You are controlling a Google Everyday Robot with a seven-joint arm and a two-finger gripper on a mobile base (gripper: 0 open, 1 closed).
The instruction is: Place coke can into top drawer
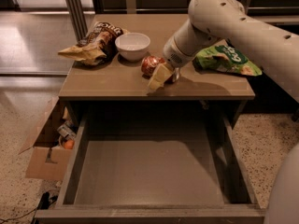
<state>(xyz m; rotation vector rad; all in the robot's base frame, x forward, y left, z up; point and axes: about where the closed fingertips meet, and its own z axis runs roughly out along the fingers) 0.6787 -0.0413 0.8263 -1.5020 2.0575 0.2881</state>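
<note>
The coke can [149,64] lies on the cabinet top, just right of the white bowl, with its red-orange side and one silver end showing. My gripper [162,74] is down at the can's front right, touching or almost touching it; the can's right part is hidden behind it. The top drawer [145,171] is pulled fully open below the cabinet top, and its flat grey-brown bottom is bare.
A white bowl [132,45] and a crinkled brown snack bag [96,42] sit on the cabinet top at the left. A green snack bag [226,59] lies at the right. A cardboard box [46,148] with small items stands on the floor at the left.
</note>
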